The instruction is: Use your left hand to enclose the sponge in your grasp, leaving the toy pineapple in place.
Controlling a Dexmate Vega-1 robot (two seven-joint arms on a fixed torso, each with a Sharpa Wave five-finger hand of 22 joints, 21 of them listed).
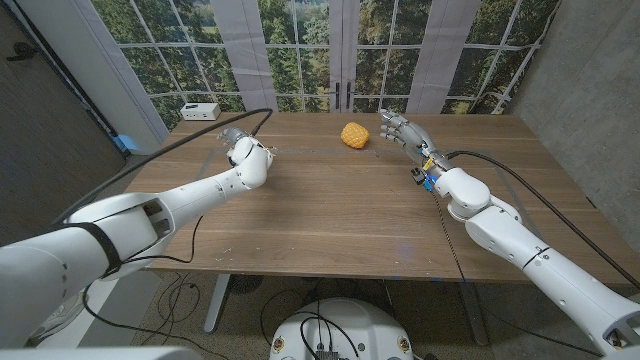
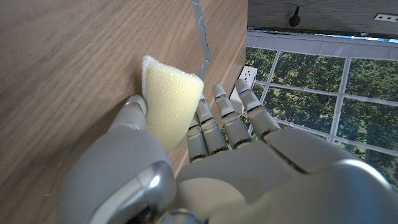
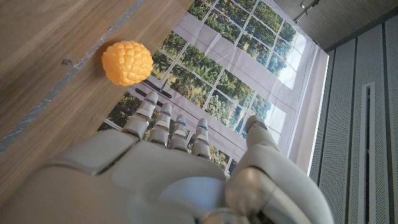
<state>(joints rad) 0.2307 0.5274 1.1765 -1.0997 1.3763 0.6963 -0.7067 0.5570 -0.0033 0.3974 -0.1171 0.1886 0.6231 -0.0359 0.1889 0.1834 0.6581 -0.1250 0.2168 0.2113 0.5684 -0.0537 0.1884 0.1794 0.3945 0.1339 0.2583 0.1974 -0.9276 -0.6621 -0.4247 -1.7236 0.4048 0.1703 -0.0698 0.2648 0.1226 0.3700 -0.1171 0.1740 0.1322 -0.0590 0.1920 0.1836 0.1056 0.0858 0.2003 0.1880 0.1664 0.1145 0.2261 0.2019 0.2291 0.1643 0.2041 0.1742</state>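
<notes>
pale sponge [image 2: 169, 102] pinched by left hand [image 2: 205, 162], thumb against fingers.
closing step next; right hand [image 1: 405, 132] spread, pineapple [image 1: 353, 135] upper centre, untouched.

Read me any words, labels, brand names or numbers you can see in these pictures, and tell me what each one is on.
No text can be read in any view.
White box at the table's far left corner: dark marks on its front, too small to read.
Sponge, held by the left hand: no print.
Toy pineapple: no print.
Right hand and both arms: no legible label or brand.
</notes>
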